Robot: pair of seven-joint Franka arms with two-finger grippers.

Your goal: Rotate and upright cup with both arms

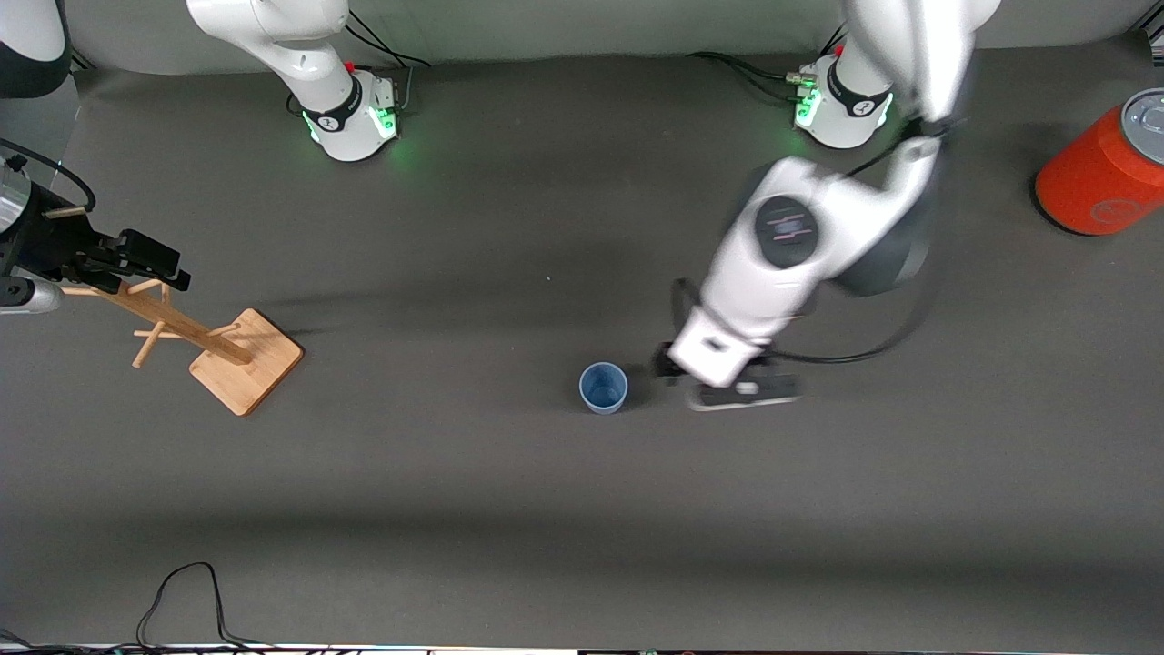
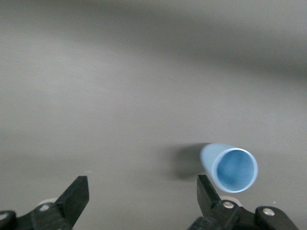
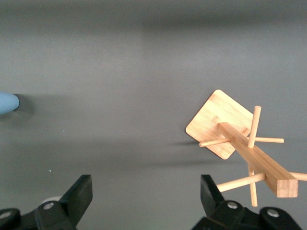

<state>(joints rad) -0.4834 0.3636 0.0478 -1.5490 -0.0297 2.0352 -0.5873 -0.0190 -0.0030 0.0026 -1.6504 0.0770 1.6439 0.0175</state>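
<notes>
Cup (image 1: 603,387) stood upright on table (image 1: 509,509), mouth up, near middle, well clear of wooden rack (image 1: 195,337) at its 9 o'clock. Left gripper (image 2: 142,201) hung high over table toward cup's 3 o'clock, fingers (image 2: 76,194) spread apart, nothing between them. Right gripper (image 3: 146,199) waited over rack, fingers wide apart, empty. Orange can (image 1: 1108,168) stood toward 2 o'clock of cup, well away from left gripper.

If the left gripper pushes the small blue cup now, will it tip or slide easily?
Probably yes. The cup is small, plain and thin-walled, so it likely weighs little and slides on the table. It stands upright with its mouth open, so a high push may tip it; being tapered, it would then roll in a curve. The open left gripper is well above it and off to one side, not touching.
</notes>
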